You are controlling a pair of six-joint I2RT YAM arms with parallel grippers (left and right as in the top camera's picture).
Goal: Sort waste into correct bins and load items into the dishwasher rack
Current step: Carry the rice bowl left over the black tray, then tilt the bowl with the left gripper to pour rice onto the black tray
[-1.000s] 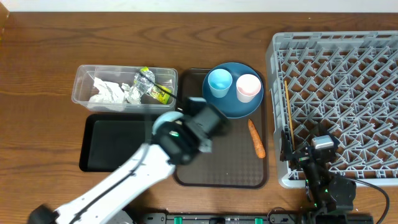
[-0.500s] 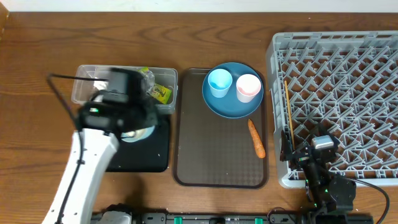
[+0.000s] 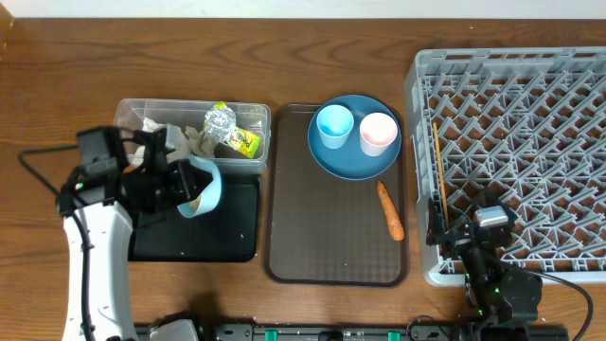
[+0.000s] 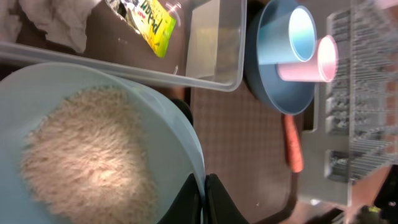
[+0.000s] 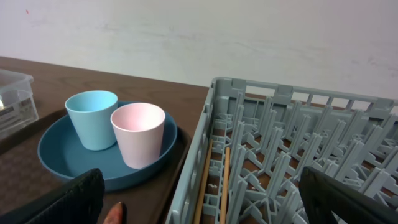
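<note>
Right now the left gripper (image 4: 203, 198) is clamping its jaws on the rim of the pale blue bowl (image 3: 201, 187), which is tipping steeply over the black tray (image 3: 227, 242), just beside the clear tub (image 3: 128, 118). Rice (image 4: 87, 162) is sitting inside the bowl. The right gripper (image 5: 202, 186) is hanging with its jaws spread wide and gripping nothing, at the dishwasher rack's (image 3: 530, 142) corner. The carrot (image 3: 391, 211) is lying on the brown serving tray (image 3: 331, 246), near the dark-blue plate (image 3: 355, 166).
</note>
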